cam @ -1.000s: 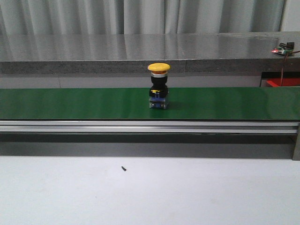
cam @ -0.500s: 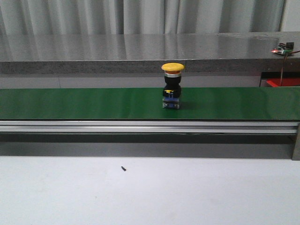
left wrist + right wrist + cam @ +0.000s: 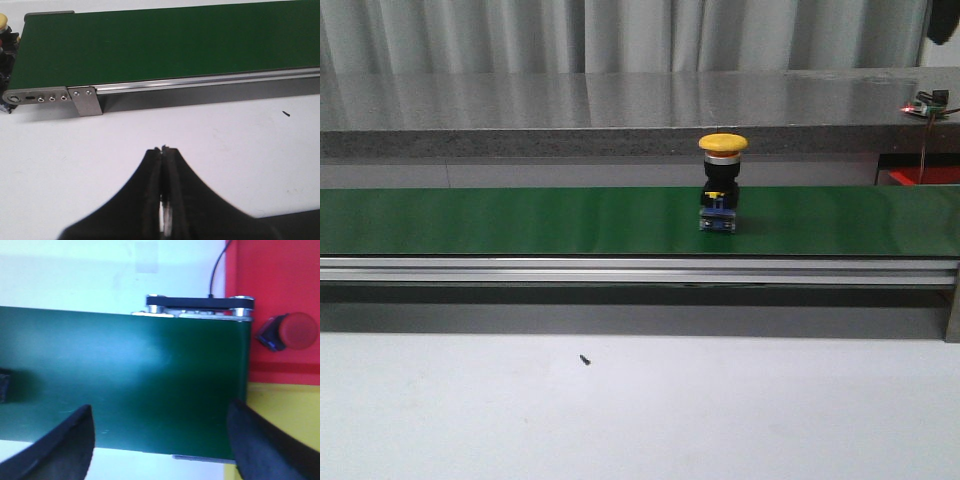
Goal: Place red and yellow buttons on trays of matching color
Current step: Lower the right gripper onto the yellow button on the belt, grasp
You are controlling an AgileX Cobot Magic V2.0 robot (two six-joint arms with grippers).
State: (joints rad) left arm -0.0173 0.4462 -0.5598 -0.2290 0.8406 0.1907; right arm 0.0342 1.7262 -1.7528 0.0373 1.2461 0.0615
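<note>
A yellow button (image 3: 722,185) with a black body stands upright on the green belt (image 3: 520,220), right of its middle. A red button (image 3: 292,331) stands upright in the red tray (image 3: 280,280), and the yellow tray (image 3: 287,410) sits beside that tray past the belt's end. My right gripper (image 3: 161,405) hangs open above the belt's end with nothing between its fingers. My left gripper (image 3: 163,149) is shut and empty over the white table, short of the belt's other end.
A small black screw (image 3: 584,359) lies on the white table in front of the belt. An aluminium rail (image 3: 640,270) runs along the belt's front. A dark item with a pale yellow top (image 3: 5,30) shows partly at the belt's left end.
The yellow button has travelled to the right along the belt. A dark shape has come into the front view's top right corner.
</note>
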